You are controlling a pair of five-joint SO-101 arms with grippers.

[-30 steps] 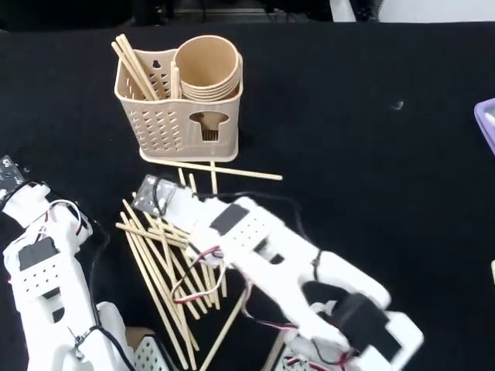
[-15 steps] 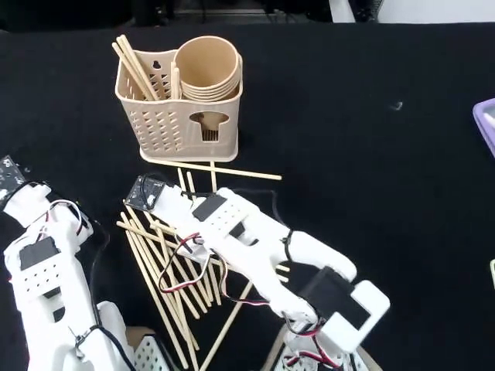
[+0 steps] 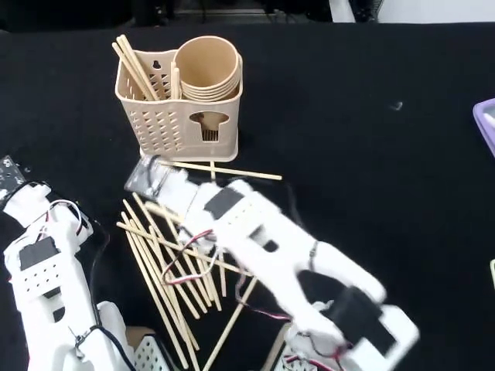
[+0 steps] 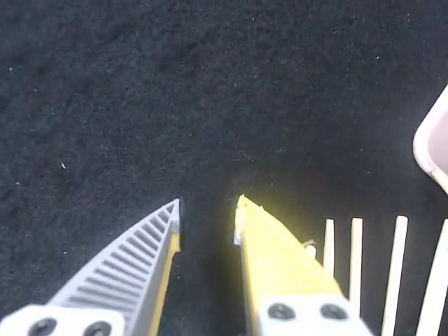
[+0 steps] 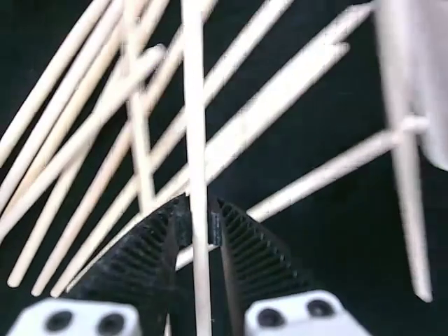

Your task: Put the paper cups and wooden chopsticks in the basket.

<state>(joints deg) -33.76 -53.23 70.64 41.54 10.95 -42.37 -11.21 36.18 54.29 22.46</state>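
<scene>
Trouble was close: my right hand (image 5: 199, 217) was clamped on one pale wooden chopstick (image 5: 194, 105) in the pile (image 3: 166, 259) near the beige plastic basket (image 3: 166, 124); others crossing it could pull it loose.

White arms (image 3: 259, 236), red-black cables (image 3: 188, 241), ribbed jaws

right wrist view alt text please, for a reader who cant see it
The right arm's tool is closed on one wooden chopstick, pinched between its black ridged jaws. Beyond it, many loose chopsticks lie crisscrossed on the black table.
</scene>
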